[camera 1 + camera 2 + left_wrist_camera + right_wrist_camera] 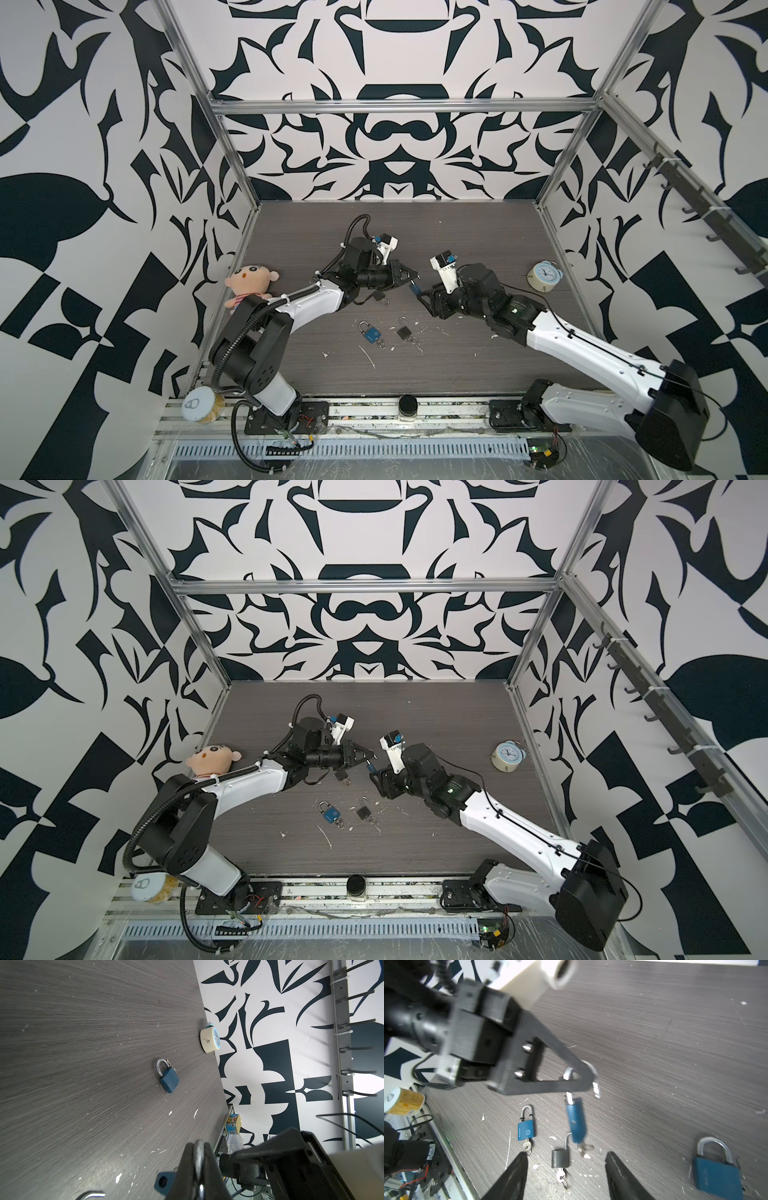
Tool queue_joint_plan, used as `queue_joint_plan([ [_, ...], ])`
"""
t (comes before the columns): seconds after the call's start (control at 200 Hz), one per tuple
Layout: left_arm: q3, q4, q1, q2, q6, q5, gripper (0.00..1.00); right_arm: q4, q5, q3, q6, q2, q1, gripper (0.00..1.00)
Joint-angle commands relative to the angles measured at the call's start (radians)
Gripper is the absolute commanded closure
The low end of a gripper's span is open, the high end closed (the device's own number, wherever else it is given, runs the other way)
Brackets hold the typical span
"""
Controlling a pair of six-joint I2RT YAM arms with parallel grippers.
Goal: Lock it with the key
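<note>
My left hand [581, 1078] is clamped on the shackle [568, 1073] of a padlock [576, 1120], which hangs clear of the tabletop [675, 1043] with its key [584, 1148], blurred, at the bottom end. My right hand [566, 1155] stands apart just beside it, holding nothing. Both wrist views show a blue lock [169, 1078] lying toward the clock [209, 1040]. I cannot find it in the top views, which alone show the doll [249, 282].

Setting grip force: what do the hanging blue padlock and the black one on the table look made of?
Hanging padlock: shackle bright and glinting, looks bare polished metal; body smooth blue, painted or plastic-sleeved, cannot tell which. Black padlock: matte, grainy dark body, probably textured coating over metal.
</note>
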Motion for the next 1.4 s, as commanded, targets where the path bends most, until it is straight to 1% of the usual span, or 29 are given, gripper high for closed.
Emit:
queue_joint_plan([
  [0.0,-0.009,-0.047,0.000,-0.067,-0.009,-0.043,1.00,0.110,-0.076,-0.064,0.029,-0.077,-0.058,0.41],
  [0.115,-0.009,-0.102,0.000,-0.107,-0.012,-0.065,1.00,0.169,-0.104,-0.130,0.032,-0.136,-0.089,0.44],
  [0.28,0.031,-0.206,-0.002,-0.145,-0.010,-0.078,1.00,0.249,-0.139,-0.192,0.038,-0.178,-0.091,0.47],
  [0.405,0.057,-0.241,-0.008,-0.163,-0.017,-0.080,1.00,0.254,-0.167,-0.187,0.023,-0.191,-0.091,0.47],
  [0.59,0.050,-0.251,-0.032,-0.196,-0.051,-0.127,1.00,0.304,-0.233,-0.171,0.010,-0.163,-0.086,0.47],
  [0.76,0.064,-0.252,-0.053,-0.199,-0.089,-0.144,1.00,0.322,-0.196,-0.158,-0.015,-0.132,-0.048,0.47],
  [0.965,0.091,-0.262,-0.084,-0.187,-0.106,-0.162,1.00,0.314,-0.170,-0.123,-0.059,-0.096,-0.010,0.48],
  [1.325,0.122,-0.264,-0.108,-0.165,-0.120,-0.169,1.00,0.358,-0.143,-0.112,-0.065,-0.045,-0.005,0.59],
  [1.4,0.124,-0.264,-0.112,-0.164,-0.122,-0.169,1.00,0.371,-0.139,-0.112,-0.064,-0.035,-0.005,0.59],
])
